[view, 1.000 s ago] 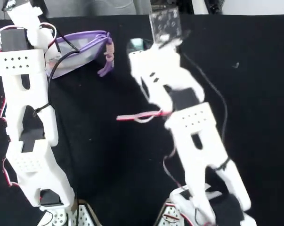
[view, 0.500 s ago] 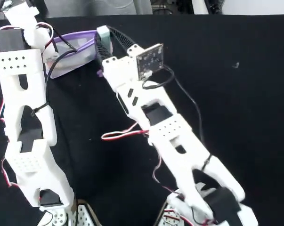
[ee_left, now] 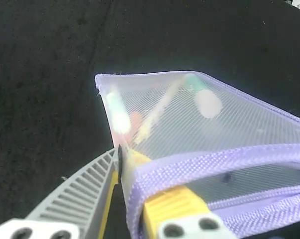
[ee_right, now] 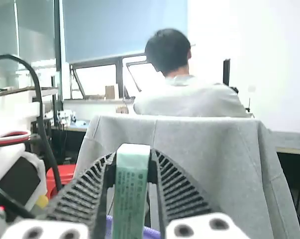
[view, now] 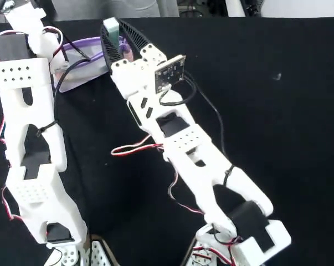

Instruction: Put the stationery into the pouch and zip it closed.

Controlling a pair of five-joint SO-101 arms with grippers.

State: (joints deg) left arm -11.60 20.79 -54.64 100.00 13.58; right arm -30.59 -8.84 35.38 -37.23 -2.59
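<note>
The right gripper (view: 114,34) holds the green block (view: 110,26) upright between narrow fingers, over the end of the pouch (view: 81,75) at the far side of the counter (view: 283,144). The left gripper (ee_left: 124,196) is clamped on the pouch's purple rim, apparently propping the mouth open. Other stationery (ee_left: 119,113) lies inside. Lower the block until its end passes the rim, then release. Avoid pressing on the rim, which could collapse the opening.

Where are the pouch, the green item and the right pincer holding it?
pouch (ee_left: 199,129): left wrist view, mesh side.
green item (ee_right: 131,199): right wrist view, front face.
right pincer (view: 112,27): high view, midway between fingertips.
</note>
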